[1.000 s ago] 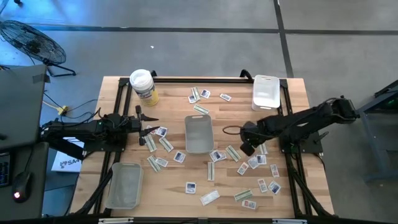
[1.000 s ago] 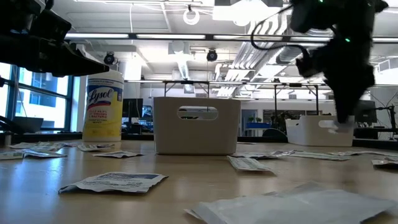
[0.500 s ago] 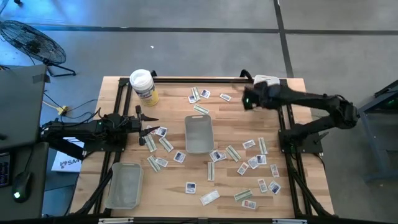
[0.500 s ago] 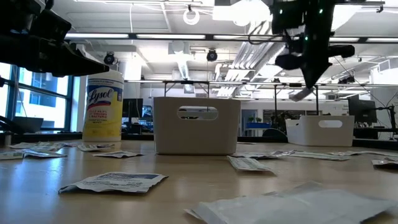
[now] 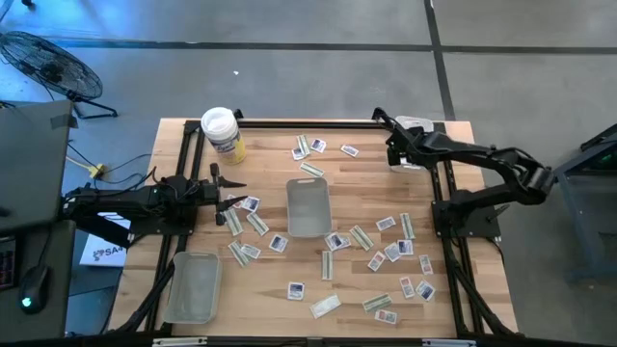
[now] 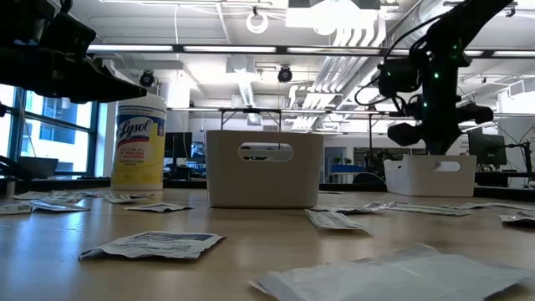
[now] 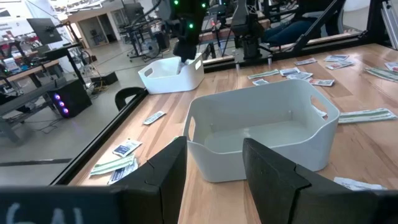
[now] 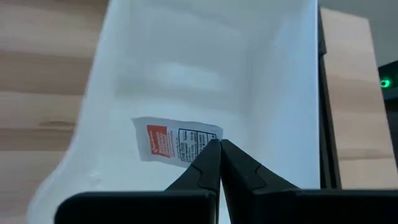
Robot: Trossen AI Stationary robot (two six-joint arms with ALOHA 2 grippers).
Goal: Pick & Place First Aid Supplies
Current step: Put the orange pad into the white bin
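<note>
Many small first aid packets lie flat on the wooden table, most near the right side (image 5: pixel 390 253) and some around the middle (image 5: pixel 253 224). My right gripper (image 5: pixel 397 152) hangs over the white tray at the far right corner (image 5: pixel 416 135), shut on one white packet with red print (image 8: pixel 177 142). In the low view this gripper (image 6: pixel 433 144) is just above that tray (image 6: pixel 430 177). My left gripper (image 5: pixel 231 200) waits open above the table's left side, facing the middle tray (image 7: pixel 261 134). My right gripper pinches the white packet by its end (image 8: pixel 211 138) between the two fingertips, coming from above and pointing down into the tray. The packet sticks out sideways from the tips, lifted clear; its printed face shows. I cannot tell if it touches the tray floor.
A white tray (image 5: pixel 308 205) stands at the table's middle, a clear tray (image 5: pixel 193 286) at the near left, a white-lidded tub with yellow label (image 5: pixel 223 133) at the far left. Black frame rails run along the table's left and right sides.
My right gripper rose from the packets on the table's right side with one packet, swung toward the far edge, then shifted right and came down over the far right tray. The packet was lifted clear and carried along. My left arm kept still.
</note>
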